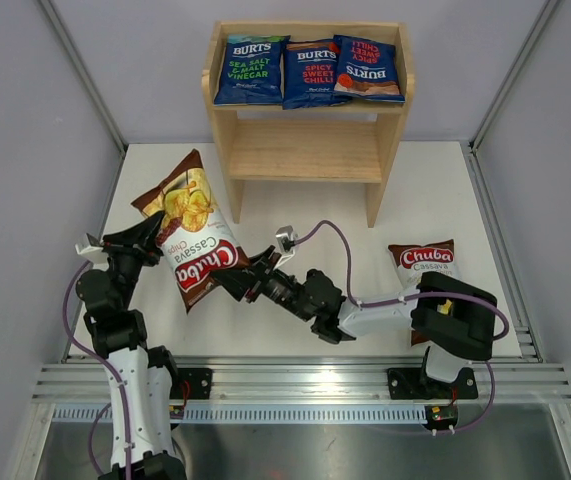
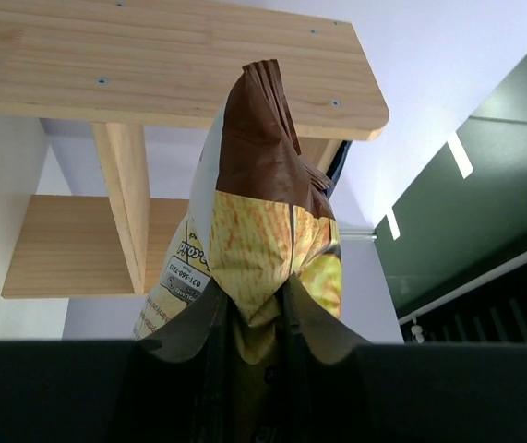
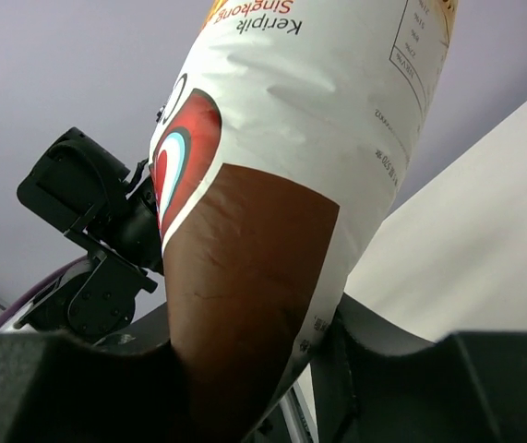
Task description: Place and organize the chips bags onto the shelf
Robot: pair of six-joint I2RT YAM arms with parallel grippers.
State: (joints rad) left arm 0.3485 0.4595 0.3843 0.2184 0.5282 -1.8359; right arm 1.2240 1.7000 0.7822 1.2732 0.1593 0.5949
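The left arm rises bent at the elbow, the left gripper (image 1: pixel 153 240) clamped on one edge of a brown Chuba bag (image 1: pixel 193 225), while the right arm stretches low and leftward, the right gripper (image 1: pixel 236 281) pinching the bag's opposite end, in front of the shelf (image 1: pixel 303 150).

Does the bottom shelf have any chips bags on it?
No, the three blue bags lie on the shelf's top tier, and its lower board shows only bare wood.

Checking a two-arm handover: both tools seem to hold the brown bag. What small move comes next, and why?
Probably the left tool opens. Both it and the right tool pinch the brown bag, and the right one has just closed on it by the shelf, whose lower tier is bare.
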